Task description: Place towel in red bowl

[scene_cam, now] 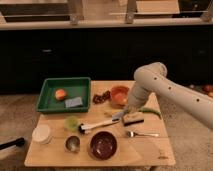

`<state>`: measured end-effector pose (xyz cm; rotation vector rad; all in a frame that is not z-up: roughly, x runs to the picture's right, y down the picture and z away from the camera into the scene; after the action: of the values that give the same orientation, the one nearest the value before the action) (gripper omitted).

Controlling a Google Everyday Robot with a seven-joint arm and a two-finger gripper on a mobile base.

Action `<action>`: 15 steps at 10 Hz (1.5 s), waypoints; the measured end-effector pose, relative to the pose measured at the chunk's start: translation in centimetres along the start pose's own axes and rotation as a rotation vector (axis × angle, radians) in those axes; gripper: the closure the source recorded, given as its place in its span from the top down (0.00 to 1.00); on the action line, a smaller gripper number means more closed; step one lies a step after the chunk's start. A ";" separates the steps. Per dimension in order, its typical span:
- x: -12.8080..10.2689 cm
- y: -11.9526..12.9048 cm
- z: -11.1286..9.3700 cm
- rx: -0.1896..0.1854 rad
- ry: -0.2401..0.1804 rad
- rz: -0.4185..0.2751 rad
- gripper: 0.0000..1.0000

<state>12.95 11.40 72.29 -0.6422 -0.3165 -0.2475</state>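
The red bowl [119, 94] is a small, shallow, orange-red bowl at the back middle of the wooden table [150, 150]. My gripper [126, 111] comes down from the white arm [150, 82] on the right. It sits just in front of and slightly right of the red bowl, well above the table. A small grey-blue piece shows at the gripper's lower left end. I cannot tell whether it is part of the gripper, held by it or lying on the table.
A green tray [50, 102] at the back left holds an orange fruit [61, 94] and a flat grey-blue pad [73, 102]. A dark maroon bowl [103, 144], metal cup [72, 143], white cup [41, 133], white-handled brush [95, 125], fork [141, 134], green pepper [150, 111] and wooden scrubber [133, 119] lie around.
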 end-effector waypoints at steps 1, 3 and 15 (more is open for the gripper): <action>0.0 -0.4 0.2 0.001 -0.005 -0.002 0.01; 0.2 -0.8 0.4 0.002 -0.011 -0.006 0.01; 1.1 -4.1 1.1 0.022 -0.038 -0.011 0.01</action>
<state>12.42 8.73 75.73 -0.6239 -0.3590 -0.2426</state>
